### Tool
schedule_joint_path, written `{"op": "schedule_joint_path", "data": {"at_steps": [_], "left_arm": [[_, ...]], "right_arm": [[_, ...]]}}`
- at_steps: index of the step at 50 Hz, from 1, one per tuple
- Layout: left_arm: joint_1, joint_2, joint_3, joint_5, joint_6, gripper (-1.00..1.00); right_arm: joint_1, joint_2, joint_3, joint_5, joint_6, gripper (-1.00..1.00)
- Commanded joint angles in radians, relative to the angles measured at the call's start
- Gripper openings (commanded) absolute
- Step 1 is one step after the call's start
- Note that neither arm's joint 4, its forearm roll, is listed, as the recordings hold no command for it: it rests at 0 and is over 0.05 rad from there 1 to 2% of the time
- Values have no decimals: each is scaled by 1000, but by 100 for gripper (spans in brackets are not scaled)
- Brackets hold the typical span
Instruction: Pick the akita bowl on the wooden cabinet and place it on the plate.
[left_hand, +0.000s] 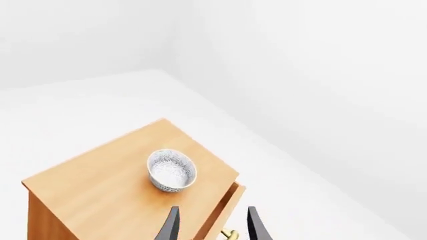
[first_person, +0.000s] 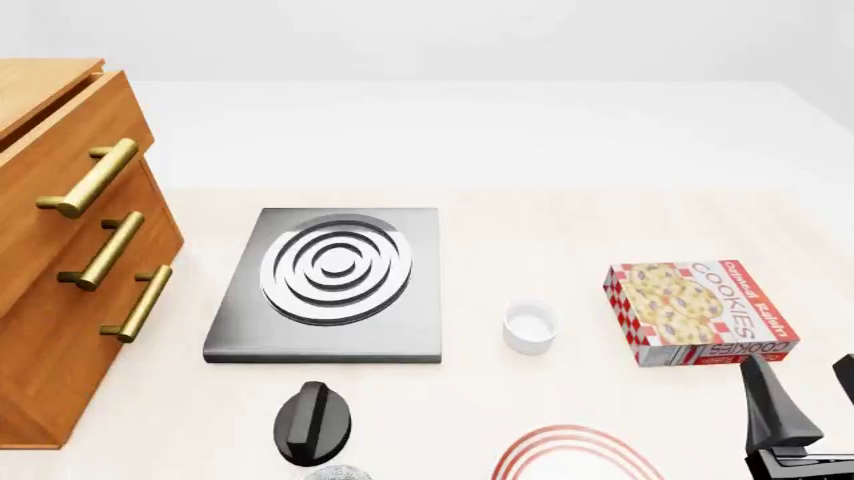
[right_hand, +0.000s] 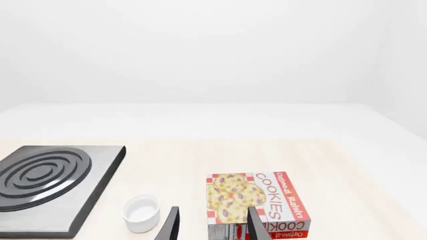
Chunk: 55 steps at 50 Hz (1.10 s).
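In the left wrist view the akita bowl, speckled black and white, stands upright on top of the wooden cabinet, near its front edge. My left gripper is open and empty, hanging well short of the bowl and above the cabinet's front. The front view shows the cabinet at the left with three brass handles; the bowl is out of sight there. Only an arc of the red-ringed plate shows at the bottom edge. My right gripper is open and empty at the lower right, beside the plate.
A grey stove with silver rings lies mid-table. A small white cup stands to its right, then a cookie box, which lies just ahead of the right fingers. The stove's black knob sits below the stove.
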Motion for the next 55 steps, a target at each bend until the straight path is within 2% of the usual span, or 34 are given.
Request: {"op": "schedule_joint_path", "data": {"at_steps": [1,27,55], "left_arm": [[75,84,-38,-22,-25,100],[224,163,-61,-54,-75,100],[240,250,-79,-49,-130,100]], "right_arm": [[0,0,0,0,0,100],[0,0,0,0,0,100],[0,0,0,0,0,100]]}}
